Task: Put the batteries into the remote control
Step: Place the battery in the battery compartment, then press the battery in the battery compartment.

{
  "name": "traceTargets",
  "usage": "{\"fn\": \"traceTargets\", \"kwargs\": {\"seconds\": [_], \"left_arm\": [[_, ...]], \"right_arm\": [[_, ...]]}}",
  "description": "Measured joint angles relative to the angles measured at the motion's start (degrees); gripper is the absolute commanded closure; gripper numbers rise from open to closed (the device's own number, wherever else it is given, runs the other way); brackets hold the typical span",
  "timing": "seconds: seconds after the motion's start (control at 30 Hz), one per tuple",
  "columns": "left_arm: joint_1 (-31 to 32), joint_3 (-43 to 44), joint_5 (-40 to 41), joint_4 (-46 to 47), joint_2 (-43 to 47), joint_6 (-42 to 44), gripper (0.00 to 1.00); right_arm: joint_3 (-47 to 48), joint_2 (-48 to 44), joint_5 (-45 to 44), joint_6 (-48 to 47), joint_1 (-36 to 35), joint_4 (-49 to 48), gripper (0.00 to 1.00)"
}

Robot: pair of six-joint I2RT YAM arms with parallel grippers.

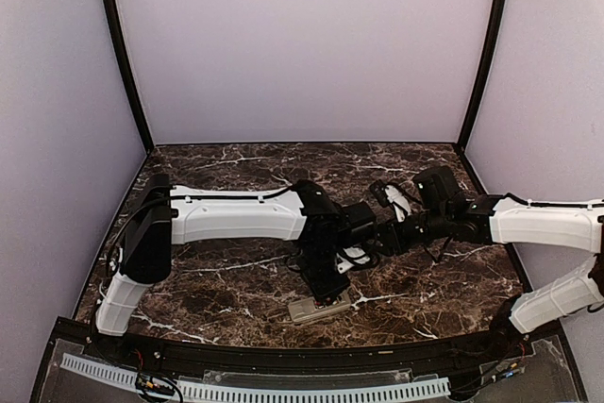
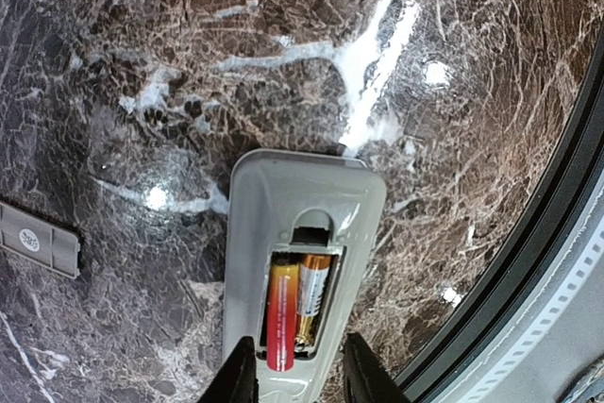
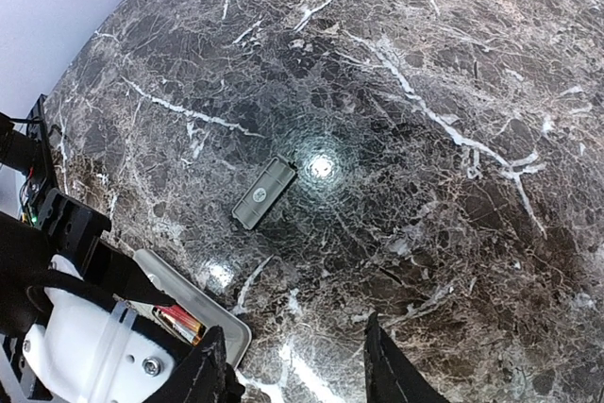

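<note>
Two batteries point(image 2: 283, 313) sit in the remote control point(image 2: 302, 186), probably why the left tool point(image 2: 297, 356) and right tool point(image 3: 291, 346) hang released, empty.

Marble table point(image 1: 236, 162) bears remote control point(image 2: 304, 197), cover point(image 3: 264, 193)

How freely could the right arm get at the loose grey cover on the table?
Probably yes: the cover lies alone on the table ahead of the right gripper, whose jaws stand apart and empty. The left gripper sits over the remote, off to one side.
</note>
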State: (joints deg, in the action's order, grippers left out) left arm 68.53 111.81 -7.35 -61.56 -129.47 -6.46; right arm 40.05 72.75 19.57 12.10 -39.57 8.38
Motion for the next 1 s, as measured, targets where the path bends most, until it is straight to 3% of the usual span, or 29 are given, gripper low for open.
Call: {"fn": "traceTargets", "kwargs": {"seconds": [0.13, 0.27, 0.43, 0.63, 0.73, 1.0], "left_arm": [[0.0, 0.7, 1.0, -0.6, 0.0, 0.3, 0.64], [0.0, -2.3, 3.1, 1.8, 1.9, 0.9, 0.51], [0.0, -24.2, 6.5, 13.7, 17.5, 2.5, 0.34], [-0.2, -50.9, 8.1, 29.5, 39.1, 7.4, 0.25], [-0.2, -58.1, 7.4, 37.3, 43.5, 10.3, 0.24], [0.3, -66.2, 4.8, 57.0, 41.9, 14.8, 0.24]], "right_arm": [[0.0, 0.0, 0.4, 0.2, 0.2, -0.3, 0.55], [0.0, 0.0, 1.9, 1.1, 0.3, -0.2, 0.62], [0.0, 0.0, 7.6, 3.9, 0.3, 0.3, 0.74], [-0.3, 2.1, 15.3, 10.1, 0.1, -2.0, 0.9], [-1.8, 4.4, 17.9, 14.8, -1.4, -5.8, 1.0], [0.4, 13.4, 20.0, 20.4, -9.7, -9.7, 1.0]]}}
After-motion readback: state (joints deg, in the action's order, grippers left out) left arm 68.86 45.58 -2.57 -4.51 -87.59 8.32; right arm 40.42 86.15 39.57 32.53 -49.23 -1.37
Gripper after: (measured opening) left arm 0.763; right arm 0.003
